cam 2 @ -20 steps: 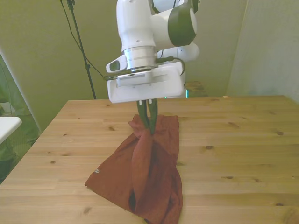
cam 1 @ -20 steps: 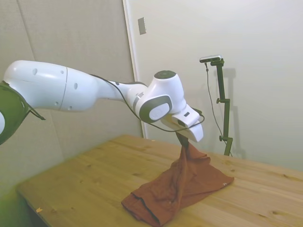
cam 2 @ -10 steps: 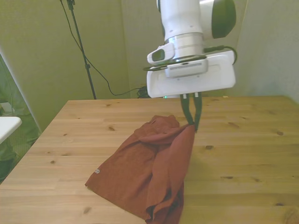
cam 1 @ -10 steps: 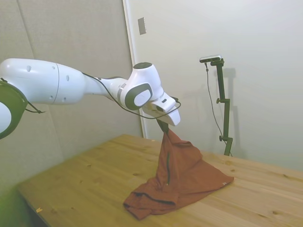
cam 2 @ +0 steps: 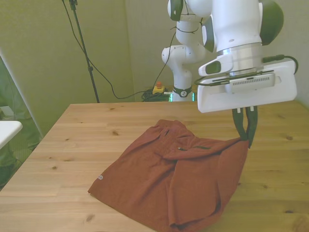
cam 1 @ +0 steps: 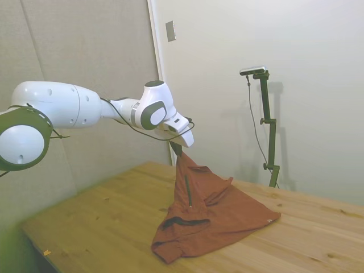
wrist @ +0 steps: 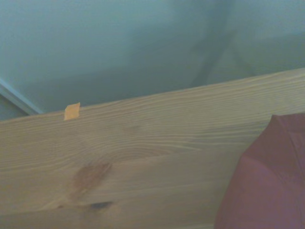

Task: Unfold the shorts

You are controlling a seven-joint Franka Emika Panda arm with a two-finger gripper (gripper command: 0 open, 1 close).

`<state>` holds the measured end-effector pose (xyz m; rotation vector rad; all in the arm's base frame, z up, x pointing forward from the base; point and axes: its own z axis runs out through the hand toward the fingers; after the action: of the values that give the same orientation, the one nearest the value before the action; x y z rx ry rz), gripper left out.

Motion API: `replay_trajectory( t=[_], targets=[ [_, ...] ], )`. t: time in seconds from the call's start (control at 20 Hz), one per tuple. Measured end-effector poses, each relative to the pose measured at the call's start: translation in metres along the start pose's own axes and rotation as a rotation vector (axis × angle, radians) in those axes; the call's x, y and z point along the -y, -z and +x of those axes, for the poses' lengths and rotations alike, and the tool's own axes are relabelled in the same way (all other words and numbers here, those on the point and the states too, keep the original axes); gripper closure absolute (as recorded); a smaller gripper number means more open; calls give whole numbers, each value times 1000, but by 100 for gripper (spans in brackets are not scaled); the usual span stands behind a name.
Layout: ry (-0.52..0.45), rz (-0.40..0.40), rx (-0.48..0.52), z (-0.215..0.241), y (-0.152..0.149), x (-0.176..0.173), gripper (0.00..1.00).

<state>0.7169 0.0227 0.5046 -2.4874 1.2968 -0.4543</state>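
Note:
The rust-orange shorts (cam 2: pixel 164 179) lie partly spread on the wooden table (cam 2: pixel 72 140), with one corner lifted toward the front view's right. My gripper (cam 2: pixel 245 137) is shut on that raised corner, above the table. In the side view the shorts (cam 1: pixel 227 213) hang like a tent from the gripper (cam 1: pixel 176 152), and a dark zipper line runs down the lifted flap. A corner of the shorts (wrist: pixel 267 181) also shows in the wrist view over bare wood.
A small orange scrap of tape (wrist: pixel 72 111) sits near the table's edge in the wrist view. A white object (cam 2: pixel 7 130) stands beyond the table on the front view's left. Cables and a red-buttoned box (cam 2: pixel 159 88) sit beside the robot's base behind the table.
My gripper has carried the held corner across toward the front view's right, pulling the folded layer open. More of the shorts lies spread out on the table now.

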Motion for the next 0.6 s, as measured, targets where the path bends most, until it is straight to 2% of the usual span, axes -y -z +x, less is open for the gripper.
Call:
replay_trajectory(
  t=[0.15, 0.2, 0.35, 0.6],
  targets=[
    [14, -45, 6, -14, -28, 2, 100],
    [16, -61, 9, -17, -39, 0, 0],
    [20, -92, 18, -22, -68, -5, 0],
    [19, -103, 22, -22, -87, -7, 0]
  ],
)
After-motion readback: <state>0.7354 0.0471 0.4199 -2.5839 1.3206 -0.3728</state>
